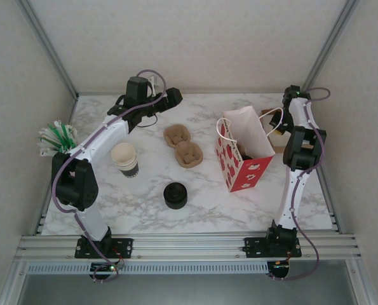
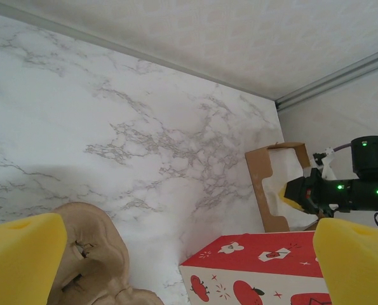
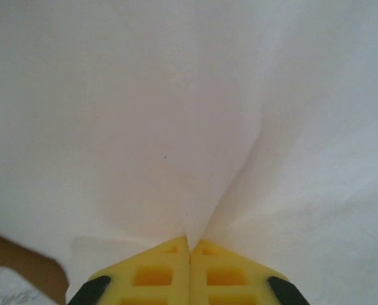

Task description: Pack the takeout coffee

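The takeout coffee is hidden from view. A red and white paper bag (image 1: 243,159) (image 2: 258,273) stands open at the table's right middle, with something dark just inside its mouth. My right gripper (image 1: 276,131) (image 2: 285,196) (image 3: 189,244) reaches down into a brown cardboard box (image 1: 283,145) (image 2: 258,184) behind the bag. Its yellow fingertips (image 3: 157,273) are shut, pinching a fold of the white paper napkin (image 3: 176,127) that lies in the box. My left gripper (image 1: 171,97) (image 2: 189,273) hovers at the back left, wide open with nothing between its pads (image 2: 23,254).
One brown pulp two-cup carrier lies in the middle. A stack of lidless white cups (image 1: 125,159) stands to the left. A short stack of black lids (image 1: 175,195) sits nearer the front. Green and white straws (image 1: 55,136) lie at the left edge.
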